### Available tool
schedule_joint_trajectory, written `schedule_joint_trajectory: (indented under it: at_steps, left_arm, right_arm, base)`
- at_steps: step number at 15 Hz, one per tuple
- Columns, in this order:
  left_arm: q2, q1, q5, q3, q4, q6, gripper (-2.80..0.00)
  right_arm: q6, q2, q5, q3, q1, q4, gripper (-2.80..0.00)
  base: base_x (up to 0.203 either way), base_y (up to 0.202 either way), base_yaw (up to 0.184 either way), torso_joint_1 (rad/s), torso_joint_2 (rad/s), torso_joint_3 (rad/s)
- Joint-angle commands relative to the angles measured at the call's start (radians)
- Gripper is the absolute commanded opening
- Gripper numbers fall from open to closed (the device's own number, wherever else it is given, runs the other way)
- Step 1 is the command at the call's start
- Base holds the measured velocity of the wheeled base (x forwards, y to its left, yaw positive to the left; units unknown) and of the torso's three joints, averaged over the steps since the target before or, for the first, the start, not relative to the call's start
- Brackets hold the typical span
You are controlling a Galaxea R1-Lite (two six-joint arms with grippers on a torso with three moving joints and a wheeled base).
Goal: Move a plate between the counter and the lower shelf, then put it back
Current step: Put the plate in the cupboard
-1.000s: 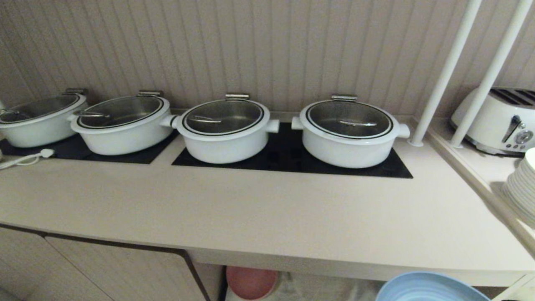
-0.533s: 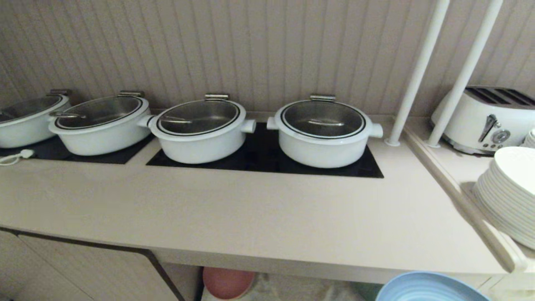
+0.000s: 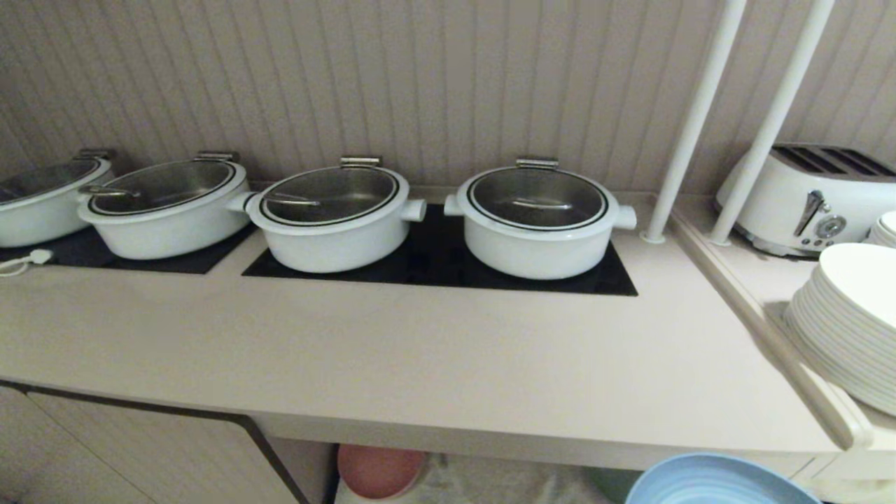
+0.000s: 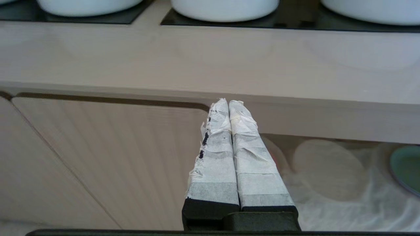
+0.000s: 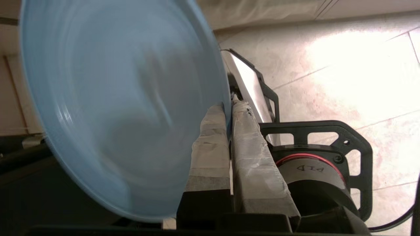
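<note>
A: Plate (image 3: 721, 483), light blue, at the bottom right edge of the head view, below the front lip of the surface (image 3: 434, 364). Right hand (image 5: 228, 108) grasping it by the rim, one taped finger on each face.

B: Left hand?

A: Left hand (image 4: 228, 104) clenched on nothing, pointed at the cabinet front, idle.

B: Which step?

A: My reading: carrying. The plate is in the air, neither on the surface nor in the shelf (image 3: 504, 483), whose cloth shows at the bottom centre. A pink plate (image 3: 378, 470) lies in there at the bottom, left of centre. Whether this is the outward leg or the return, I cannot tell.

B: Next move?

A: If upward: lift the rim clear of the front lip, then set it flat on the bare stretch before the pots (image 3: 537, 217). If downward: tip it level and slide it under the lip, clear of the pink plate.
</note>
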Motion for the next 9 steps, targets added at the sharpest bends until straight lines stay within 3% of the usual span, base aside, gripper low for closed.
schedule_joint_trajectory:
  at_steps: [1, 9]
  left_arm:
    - [0.0, 0.0, 0.0, 0.0, 0.001, 0.0, -2.8]
    - [0.0, 0.0, 0.0, 0.0, 0.001, 0.0, -2.8]
  right_arm:
    - [0.003, 0.002, 0.0, -0.001, 0.0, 0.005, -2.8]
    - [0.006, -0.012, 0.0, -0.001, 0.0, 0.009, -2.8]
  base:
    - [0.0, 0.0, 0.0, 0.0, 0.0, 0.0]
    - [0.0, 0.0, 0.0, 0.0, 0.0, 0.0]
